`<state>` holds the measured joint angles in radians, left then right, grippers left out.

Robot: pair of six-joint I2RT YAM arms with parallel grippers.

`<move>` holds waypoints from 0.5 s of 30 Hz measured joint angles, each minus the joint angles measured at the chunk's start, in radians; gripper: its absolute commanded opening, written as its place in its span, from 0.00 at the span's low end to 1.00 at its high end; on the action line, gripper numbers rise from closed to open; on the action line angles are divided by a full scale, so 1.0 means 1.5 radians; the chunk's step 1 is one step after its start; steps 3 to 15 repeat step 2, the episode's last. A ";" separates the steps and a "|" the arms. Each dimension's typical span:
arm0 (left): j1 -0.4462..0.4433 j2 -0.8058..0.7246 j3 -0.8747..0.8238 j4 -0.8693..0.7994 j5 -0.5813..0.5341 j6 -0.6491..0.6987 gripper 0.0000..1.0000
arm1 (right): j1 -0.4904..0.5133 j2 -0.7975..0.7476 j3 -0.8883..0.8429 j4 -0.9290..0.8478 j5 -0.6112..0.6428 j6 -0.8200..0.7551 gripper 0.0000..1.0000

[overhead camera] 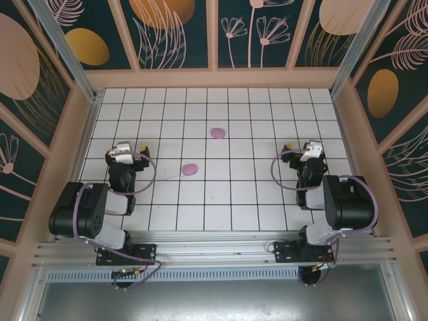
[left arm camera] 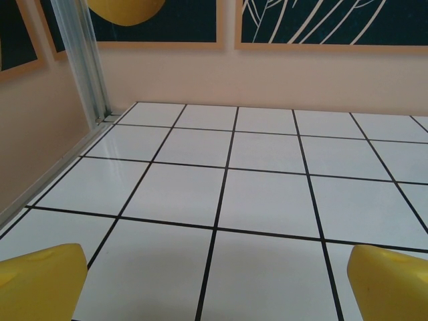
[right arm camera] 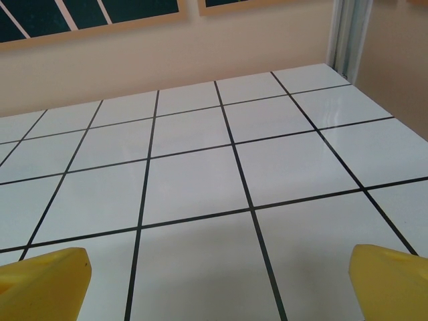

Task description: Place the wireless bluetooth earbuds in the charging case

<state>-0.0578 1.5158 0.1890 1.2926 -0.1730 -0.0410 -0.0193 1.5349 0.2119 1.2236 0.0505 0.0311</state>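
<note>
At 9 o'clock on the white tiled floor [overhead camera: 267, 107], as seen fr. the top cam, the L gripper [overhead camera: 126, 150] sits low over the tiles and points to 12. Its jaws are spread wide w/ nothing betw. them. On its wrist cam the yellow fingertips [left arm camera: 40, 284] sit at the bottom corners, w/ bare tile in the gap.

R gripper [overhead camera: 305, 148] mirrors it at 3 o'clock, also pointing to 12. Jaws are just as wide apart and hold nothing. Its yellow pads [right arm camera: 391, 284] likewise frame bare tile.

Both cases lie betw. the arms, well apart fr. both grippers:
- Far oval case [overhead camera: 217, 132], pink-purple, lies just off floor centre twd. 12.
- Near oval case [overhead camera: 190, 170], same colour, lies twd. 8 o'clock of centre, closer to the L arm. It is roughly at 7 o'clock fr. the far one, w/ tiles betw. them.

Can't tell if either lid is up. Earbuds: too small to make out fr. the top cam, so can't tell where they lie.

Purple cable [overhead camera: 152, 175] loops off each arm. Alu rail [overhead camera: 214, 253] runs along 6 o'clock under both bases. Dark leaf-print wall panels [overhead camera: 167, 33] ring the floor.
</note>
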 measured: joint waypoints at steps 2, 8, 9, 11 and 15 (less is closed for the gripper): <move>0.000 0.000 0.000 0.000 0.000 0.000 0.99 | 0.000 0.000 0.002 0.000 0.000 0.000 0.99; 0.000 0.000 0.000 0.000 0.000 0.000 0.99 | 0.000 0.000 0.002 0.000 0.000 0.000 0.99; 0.000 0.000 0.000 0.000 0.000 0.000 0.99 | 0.000 0.000 0.002 0.000 0.000 0.000 0.99; 0.000 0.000 0.000 0.000 0.000 0.000 0.99 | 0.000 0.000 0.002 0.000 0.000 0.000 0.99; 0.000 0.000 0.000 0.000 0.000 0.000 0.99 | 0.000 0.000 0.002 0.000 0.000 0.000 0.99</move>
